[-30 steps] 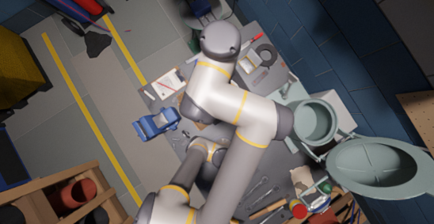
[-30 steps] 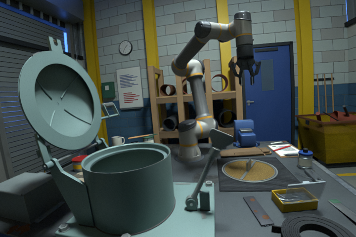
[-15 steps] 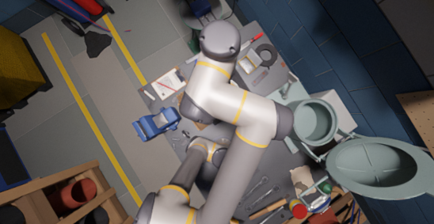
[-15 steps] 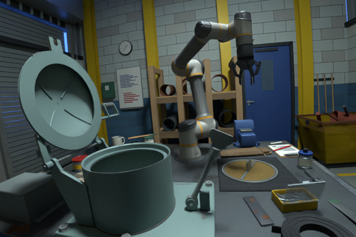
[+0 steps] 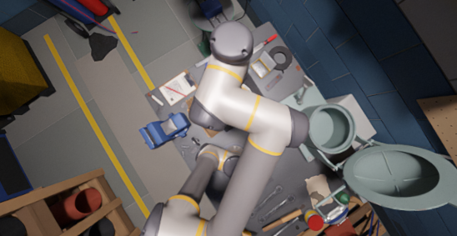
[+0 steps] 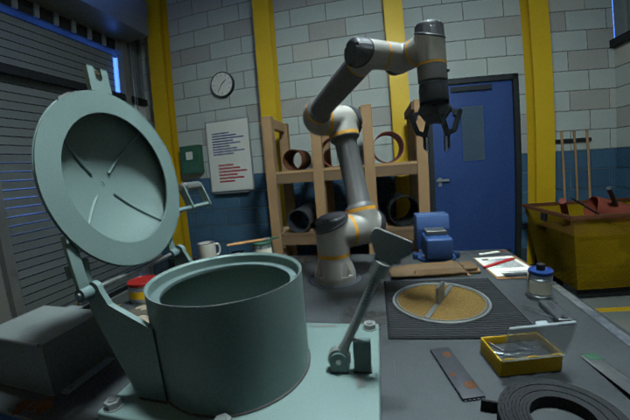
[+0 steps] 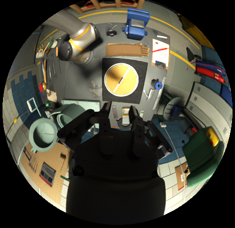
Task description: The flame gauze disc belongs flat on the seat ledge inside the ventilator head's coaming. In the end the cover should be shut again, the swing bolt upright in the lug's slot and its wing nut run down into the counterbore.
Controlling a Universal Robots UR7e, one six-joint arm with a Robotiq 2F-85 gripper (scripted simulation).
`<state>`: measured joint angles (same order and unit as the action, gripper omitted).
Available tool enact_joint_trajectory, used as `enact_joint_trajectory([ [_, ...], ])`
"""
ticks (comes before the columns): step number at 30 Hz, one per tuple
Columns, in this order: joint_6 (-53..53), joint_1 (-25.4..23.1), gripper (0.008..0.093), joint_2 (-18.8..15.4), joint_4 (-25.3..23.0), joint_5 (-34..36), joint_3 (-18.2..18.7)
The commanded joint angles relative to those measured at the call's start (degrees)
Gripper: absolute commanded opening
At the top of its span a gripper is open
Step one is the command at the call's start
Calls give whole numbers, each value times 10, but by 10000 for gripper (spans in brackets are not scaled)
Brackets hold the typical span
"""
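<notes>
The gauze disc is hidden behind the arm in the side camera; elsewhere the gold-mesh flame gauze disc (image 6: pixel 442 302) (image 7: pixel 121 79), with an upright tab on a bar across its middle, lies flat on a ribbed black mat (image 6: pixel 452 307) in the middle of the bench. High above the mat hangs my gripper (image 6: pixel 435 130) (image 7: pixel 119 112), open and empty, fingers pointing down. The ventilator head's coaming (image 6: pixel 227 324) (image 5: pixel 331 127) stands at the bench's end, its round cover (image 6: pixel 105 171) (image 5: pixel 400 175) swung back on its hinge. The swing bolt (image 6: pixel 363 302) leans outward from its pivot, wing nut (image 6: pixel 390 245) at the top.
A blue vice (image 6: pixel 432 236) sits at the bench's far edge beside a brown work glove and a clipboard (image 6: pixel 504 265). Nearer lie a blue-capped jar (image 6: pixel 540 280), a yellow tray (image 6: pixel 521 352), a flat bar (image 6: pixel 457 374) and a black rubber ring (image 6: pixel 559 403).
</notes>
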<state>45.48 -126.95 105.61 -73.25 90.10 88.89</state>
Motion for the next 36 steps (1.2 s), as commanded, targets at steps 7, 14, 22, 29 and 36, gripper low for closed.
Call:
enact_joint_trajectory([
  [7, -48, 0, 480, 0, 0, 0, 0],
  [14, -111, 0, 480, 0, 0, 0, 0],
  [22, -199, 0, 480, 0, 0, 0, 0],
  [29, -291, 0, 480, 0, 0, 0, 0],
  [36, -394, 0, 480, 0, 0, 0, 0],
])
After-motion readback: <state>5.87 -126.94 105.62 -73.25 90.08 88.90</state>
